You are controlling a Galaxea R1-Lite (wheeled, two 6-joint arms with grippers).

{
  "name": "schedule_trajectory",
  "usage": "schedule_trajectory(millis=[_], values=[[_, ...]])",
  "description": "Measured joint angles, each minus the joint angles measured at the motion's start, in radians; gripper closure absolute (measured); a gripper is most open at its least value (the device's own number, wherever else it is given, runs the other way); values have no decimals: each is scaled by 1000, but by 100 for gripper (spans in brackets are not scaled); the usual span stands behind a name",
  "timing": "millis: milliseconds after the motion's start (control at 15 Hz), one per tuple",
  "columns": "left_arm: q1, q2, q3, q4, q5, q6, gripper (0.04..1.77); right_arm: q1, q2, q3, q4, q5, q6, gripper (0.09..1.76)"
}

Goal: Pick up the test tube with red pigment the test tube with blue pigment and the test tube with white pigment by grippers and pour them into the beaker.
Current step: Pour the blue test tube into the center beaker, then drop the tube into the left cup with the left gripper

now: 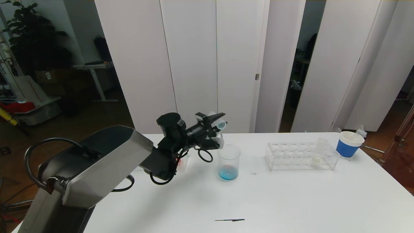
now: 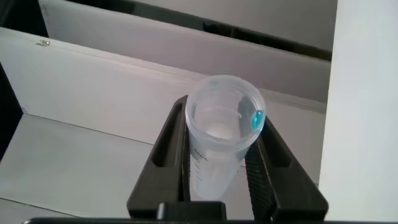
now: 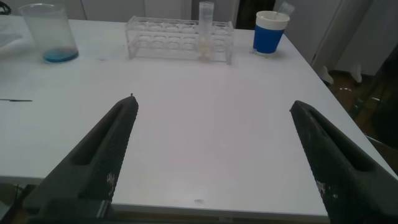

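A smooth white rectangular table (image 1: 291,200) is set before a row of tall white panel partitions (image 1: 194,61), between which dark gaps are left. A brown floor (image 1: 106,113) is seen at the left, where a large dark-leaved potted plant (image 1: 29,35) and a small white desk (image 1: 93,69) are placed.

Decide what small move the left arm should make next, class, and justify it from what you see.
Probably lift the left gripper away from the beaker and carry off its tube. The test tube with blue pigment looks nearly empty, with only a blue drop at its rim, and blue liquid already lies in the beaker. The test tube with white pigment waits in the rack.
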Motion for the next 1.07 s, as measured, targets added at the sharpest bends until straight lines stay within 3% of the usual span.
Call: schedule_trajectory(millis=[200, 333, 533, 733, 933, 1067], values=[[19, -105, 20, 204, 80, -179, 123, 0, 0, 0, 0, 0, 0, 10], [26, -196, 24, 336, 221, -361, 123, 0, 0, 0, 0, 0, 0, 10], [30, -306, 14, 425, 441, -656, 123, 0, 0, 0, 0, 0, 0, 10], [55, -399, 5, 500, 590, -907, 123, 0, 0, 0, 0, 0, 0, 10], [137, -506, 29, 710, 638, -1169, 123, 0, 0, 0, 0, 0, 0, 10], [212, -568, 57, 860, 647, -1286, 123, 0, 0, 0, 0, 0, 0, 10]])
